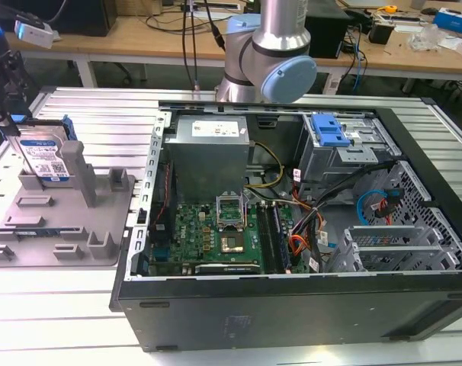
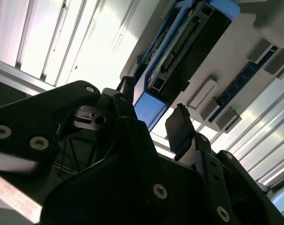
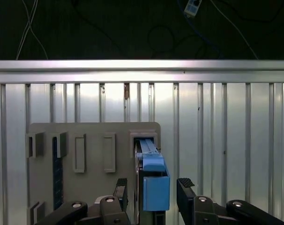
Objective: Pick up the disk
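Gripper [image 3: 152, 186] spread wide, straddling the upright disk [image 1: 46, 158] at the tray's [image 1: 71, 229] corner; an off-centre squeeze could tilt and jam it there.

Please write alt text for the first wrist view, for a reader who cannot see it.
The open gripper straddles the disk, one finger on each side of its blue rail, not touching. The disk stands on edge in the grey moulded tray on a ribbed metal table.

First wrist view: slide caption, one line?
Open claw straddling the upright disk in the grey tray, one finger on each side.
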`<act>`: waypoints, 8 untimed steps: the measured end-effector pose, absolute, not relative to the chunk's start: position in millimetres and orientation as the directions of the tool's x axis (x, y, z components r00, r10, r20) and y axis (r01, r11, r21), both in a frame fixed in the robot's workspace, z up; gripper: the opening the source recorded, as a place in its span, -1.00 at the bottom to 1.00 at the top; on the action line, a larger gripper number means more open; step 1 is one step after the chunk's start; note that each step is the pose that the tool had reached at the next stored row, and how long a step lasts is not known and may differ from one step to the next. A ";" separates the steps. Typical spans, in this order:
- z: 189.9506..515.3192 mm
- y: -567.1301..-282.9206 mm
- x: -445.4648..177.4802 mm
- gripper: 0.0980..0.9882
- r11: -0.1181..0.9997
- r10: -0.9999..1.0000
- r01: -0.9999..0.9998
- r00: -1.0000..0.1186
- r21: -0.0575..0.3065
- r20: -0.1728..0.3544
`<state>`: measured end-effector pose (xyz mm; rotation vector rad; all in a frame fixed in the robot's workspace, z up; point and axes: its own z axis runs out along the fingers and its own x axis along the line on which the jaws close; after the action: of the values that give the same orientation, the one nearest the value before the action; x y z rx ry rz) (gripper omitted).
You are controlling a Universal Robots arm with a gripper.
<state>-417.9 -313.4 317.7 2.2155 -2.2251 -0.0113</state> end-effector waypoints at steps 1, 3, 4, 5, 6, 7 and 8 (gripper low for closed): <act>316.6 -313.4 -417.9 0.00 0.004 -1.000 -1.000 -0.004 0.006 -0.004; 314.3 -313.4 -417.9 0.00 0.004 -1.000 -1.000 -0.004 0.006 -0.004; 313.4 -313.4 -417.9 0.00 0.004 -1.000 -1.000 -0.004 0.006 -0.004; 312.6 -313.4 -417.9 0.00 0.004 -1.000 -1.000 -0.004 0.006 -0.004; 310.7 -313.4 -417.9 0.00 0.004 -1.000 -1.000 -0.004 0.006 -0.004; 309.8 -313.4 -417.9 0.00 0.004 -1.000 -1.000 -0.004 0.006 -0.004; 308.4 -313.4 -417.9 0.00 0.004 -1.000 -1.000 -0.004 0.006 -0.004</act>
<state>-417.9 -313.4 308.4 2.2155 -2.2251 -0.0113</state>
